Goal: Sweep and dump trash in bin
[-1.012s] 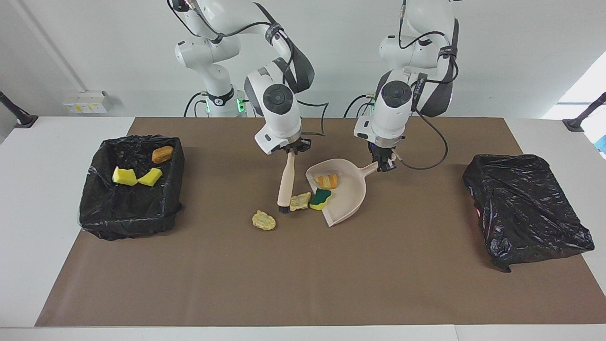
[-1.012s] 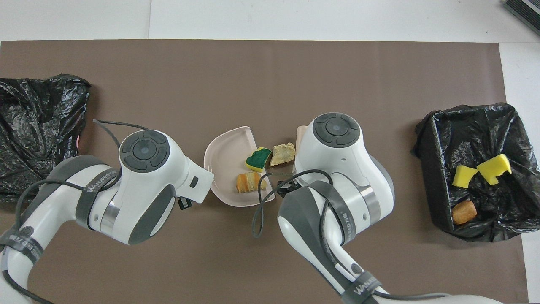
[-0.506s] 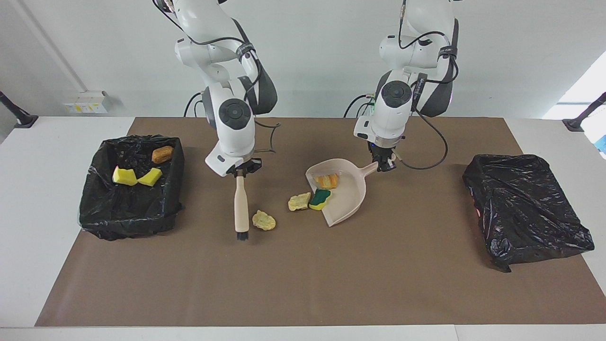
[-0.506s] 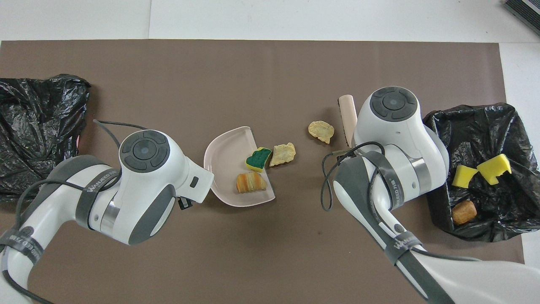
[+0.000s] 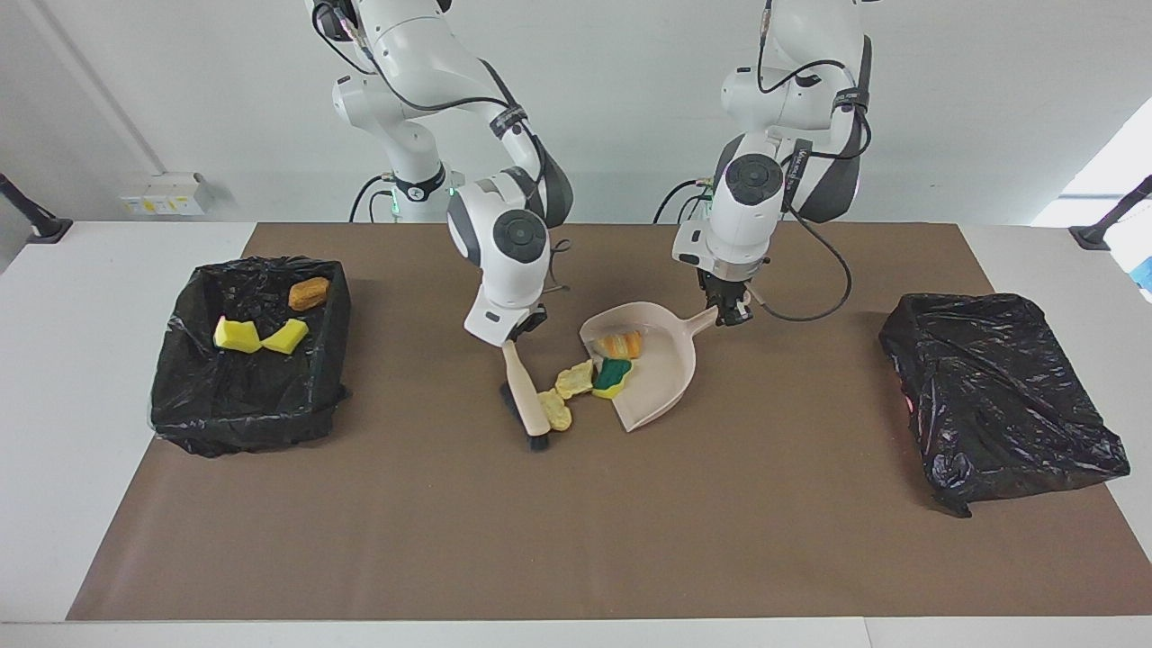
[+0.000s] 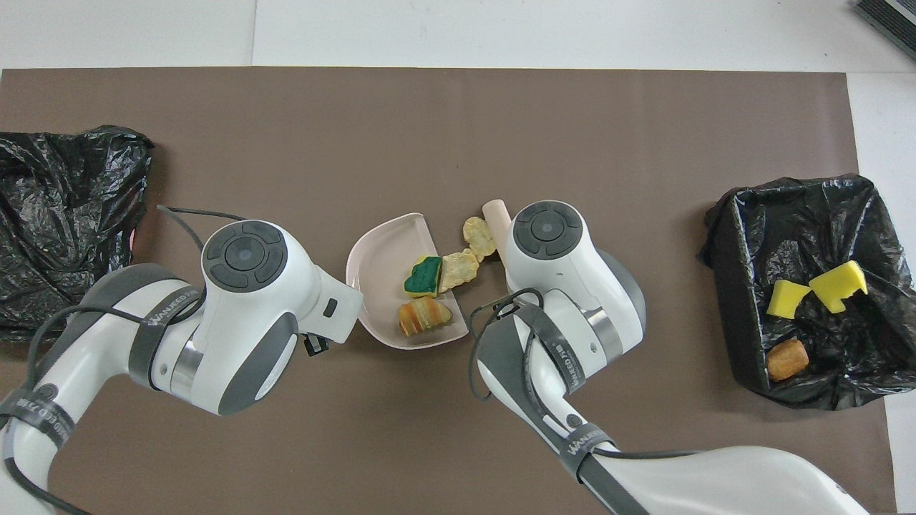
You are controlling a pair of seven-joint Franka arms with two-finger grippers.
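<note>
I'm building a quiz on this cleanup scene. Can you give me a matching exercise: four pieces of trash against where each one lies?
1. striped orange bread lump
2. green-and-yellow sponge
3. brown bread lump
4. tan lump

a. in the open bin
b. on the mat against the brush
c. deep in the dustpan
d. at the dustpan's mouth

Pairs: 1-c, 2-d, 3-a, 4-b

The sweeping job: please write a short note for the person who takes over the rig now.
Right gripper: shut on the brush, bristles down beside two tan scraps.
Left gripper: grips the dustpan handle; pan rests on the mat.
Done: striped scrap in the pan; green sponge at its lip; three scraps in the open bin.
Left: sweep in the two tan scraps and the sponge, then dump the pan into the bin.
</note>
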